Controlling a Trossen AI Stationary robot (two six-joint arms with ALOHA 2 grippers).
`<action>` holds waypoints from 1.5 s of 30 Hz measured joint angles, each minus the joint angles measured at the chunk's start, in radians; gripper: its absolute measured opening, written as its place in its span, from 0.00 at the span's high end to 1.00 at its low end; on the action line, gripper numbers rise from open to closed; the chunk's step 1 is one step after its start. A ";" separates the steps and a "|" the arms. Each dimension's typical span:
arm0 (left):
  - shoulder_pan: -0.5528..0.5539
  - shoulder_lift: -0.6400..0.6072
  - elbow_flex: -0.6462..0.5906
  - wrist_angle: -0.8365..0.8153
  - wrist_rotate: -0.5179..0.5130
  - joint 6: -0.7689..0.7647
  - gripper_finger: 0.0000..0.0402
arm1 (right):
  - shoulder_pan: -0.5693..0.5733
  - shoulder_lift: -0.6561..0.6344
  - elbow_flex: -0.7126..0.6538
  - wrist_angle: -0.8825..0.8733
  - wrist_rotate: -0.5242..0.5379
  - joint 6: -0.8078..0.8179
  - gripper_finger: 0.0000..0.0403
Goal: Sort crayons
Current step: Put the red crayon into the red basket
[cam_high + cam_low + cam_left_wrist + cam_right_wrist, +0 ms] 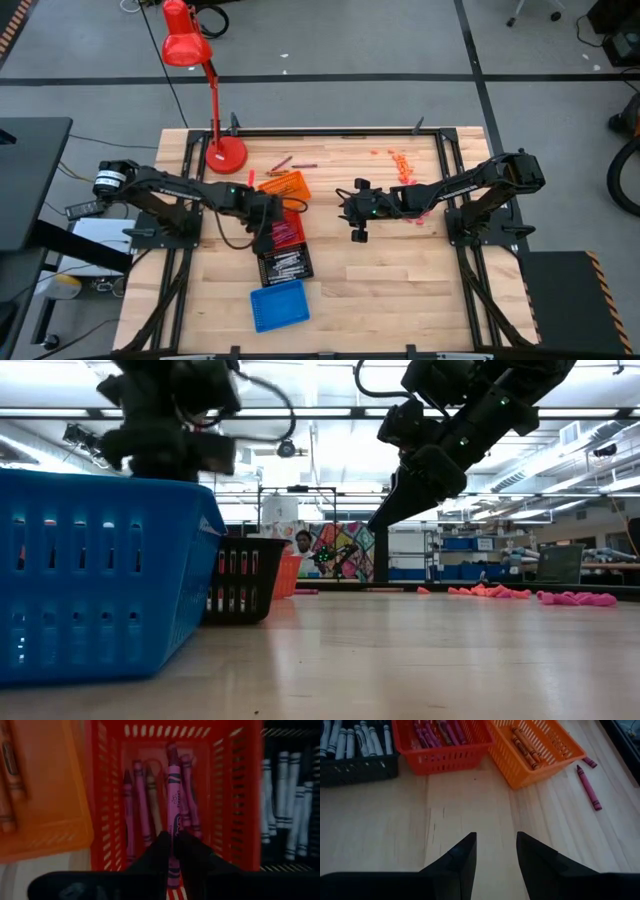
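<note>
Crayons: one maroon crayon (pixel 173 795) is pinched between the closed fingers of the left gripper (pixel 172 851), hanging over the red tray (pixel 240 795), which holds about five more. Four trays sit mid-bench: orange tray (pixel 286 185), red, black tray (pixel 285 265), blue tray (pixel 279 305). Near the back edge lie three loose crayons (pixel 283 161). The right gripper (pixel 496 851) hovers mid-bench, fingers apart, empty

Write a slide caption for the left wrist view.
Left hand holds a maroon crayon over the red tray, between orange tray and black tray.
</note>
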 joint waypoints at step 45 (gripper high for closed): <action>0.690 0.253 0.117 0.368 -0.044 0.514 0.63 | 0.000 0.000 0.000 0.018 -0.012 -0.027 0.64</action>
